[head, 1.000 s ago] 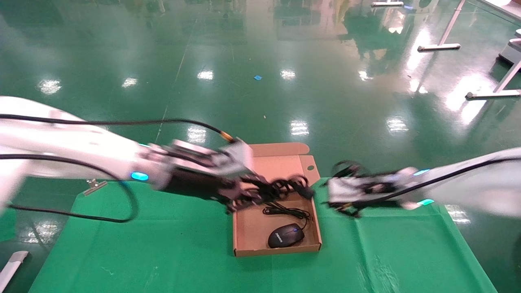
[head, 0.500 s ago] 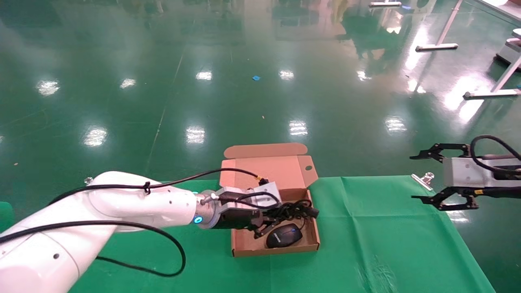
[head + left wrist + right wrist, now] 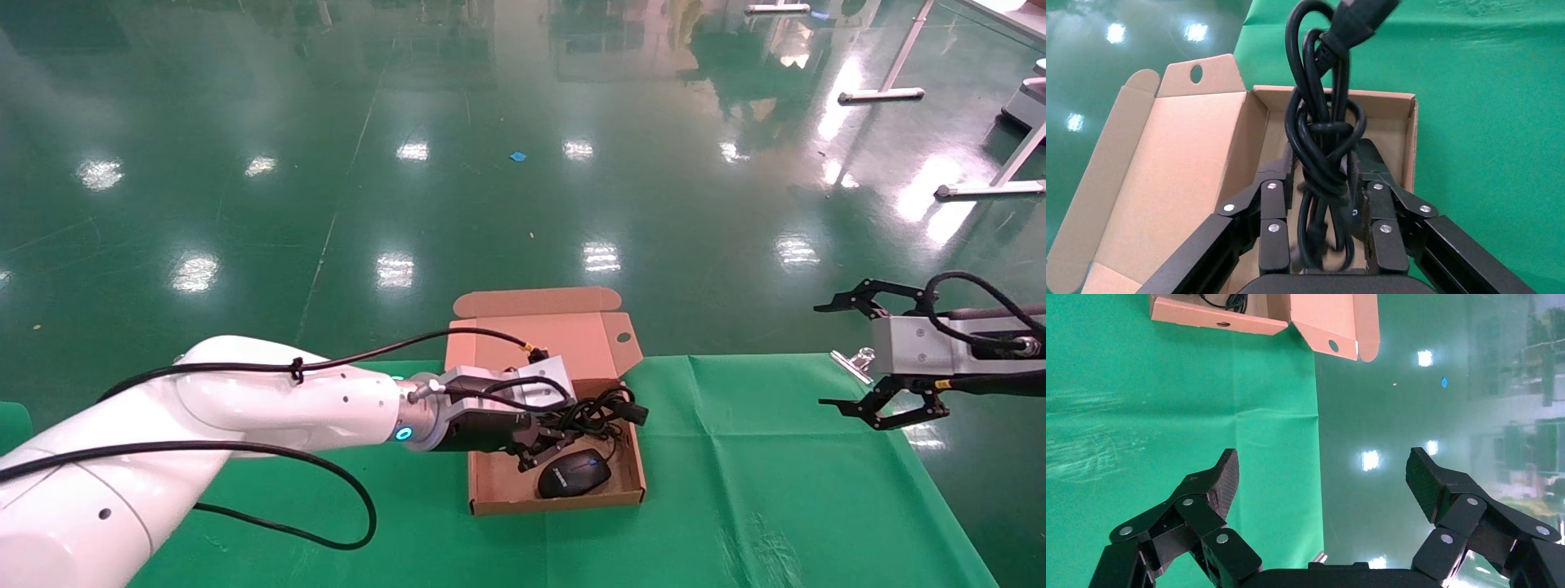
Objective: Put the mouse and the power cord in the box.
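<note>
Black power cord (image 3: 592,412), a thick bundle of loops with a chunky plug, hangs in the left gripper (image 3: 1322,184), whose two black fingers are squeezed tight on the middle of the bundle. In the head view the claw is over the brown cardboard box (image 3: 489,480), near the box's 10 o'clock side, and the plug end sticks out past the wall at 2 o'clock. The small shiny black mouse (image 3: 574,473) lies inside the box at about 5 o'clock, so that part looks done. I cannot tell if the cord touches the box floor yet. To do this step well, I think the claw should move a bit toward the middle of the box and go lower before it lets go, so the plug drops inside the wall and not on the green cloth (image 3: 776,490). It should also keep off the mouse, so the cord lands at 12 o'clock from it, near the lid (image 3: 539,327) that stands open. The right gripper (image 3: 873,359) waits far off at 3 o'clock, beyond the cloth's edge, with its fingers (image 3: 1220,481) spread wide and nothing in them.
</note>
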Available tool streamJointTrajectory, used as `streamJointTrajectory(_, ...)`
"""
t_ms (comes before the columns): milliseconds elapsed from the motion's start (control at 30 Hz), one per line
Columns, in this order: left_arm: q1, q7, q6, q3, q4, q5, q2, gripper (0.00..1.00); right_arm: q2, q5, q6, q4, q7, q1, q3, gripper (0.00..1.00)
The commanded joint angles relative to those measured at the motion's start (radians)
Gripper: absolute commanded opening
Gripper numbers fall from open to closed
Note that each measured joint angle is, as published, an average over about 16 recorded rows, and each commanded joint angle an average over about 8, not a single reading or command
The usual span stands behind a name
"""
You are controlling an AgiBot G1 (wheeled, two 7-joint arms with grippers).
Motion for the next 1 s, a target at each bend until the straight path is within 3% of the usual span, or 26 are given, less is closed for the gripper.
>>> streamJointTrajectory(33,-0.001,0.002,0.003,-0.002,-0.005,0.001,-0.005,1.0,-0.004,-0.002,0.002,-0.003,-0.003,0.001,-0.002,1.0)
streamJointTrajectory(300,0.032,-0.011,0.049,-0.061,-0.051,-0.037,-0.048,1.0,0.016,0.059,-0.015,0.09,0.084,-0.068,0.046,1.0)
streamJointTrajectory(1000,0.207,-0.086,0.286,-0.341,-0.332,-0.248,-0.317,1.0,0.096,0.301,-0.087,0.46,0.43,-0.338,0.238,1.0)
